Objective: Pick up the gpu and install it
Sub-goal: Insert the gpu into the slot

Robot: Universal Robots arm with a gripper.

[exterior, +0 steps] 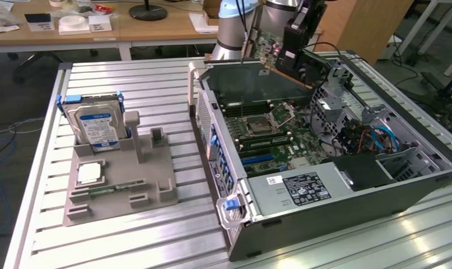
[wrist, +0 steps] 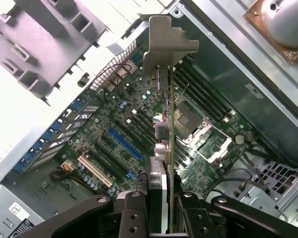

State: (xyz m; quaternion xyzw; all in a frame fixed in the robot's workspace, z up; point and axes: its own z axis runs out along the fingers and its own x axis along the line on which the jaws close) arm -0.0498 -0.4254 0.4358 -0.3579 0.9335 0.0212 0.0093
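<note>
Open motherboard (exterior: 269, 133) bay, drive cage (exterior: 336, 105) beside.

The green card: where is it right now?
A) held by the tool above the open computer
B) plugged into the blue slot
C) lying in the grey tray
A: the tool grips the green card, which hangs clear above the motherboard.

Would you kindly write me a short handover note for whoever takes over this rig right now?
Tool: shut on the gpu, gripping it edge-on, with the bracket end away from the tool.
Gpu: in the air over the open computer case, above the motherboard, away from the grey holder.
Done: pick-up.
Left: the card is not yet seated, and the blue slot is empty.
</note>
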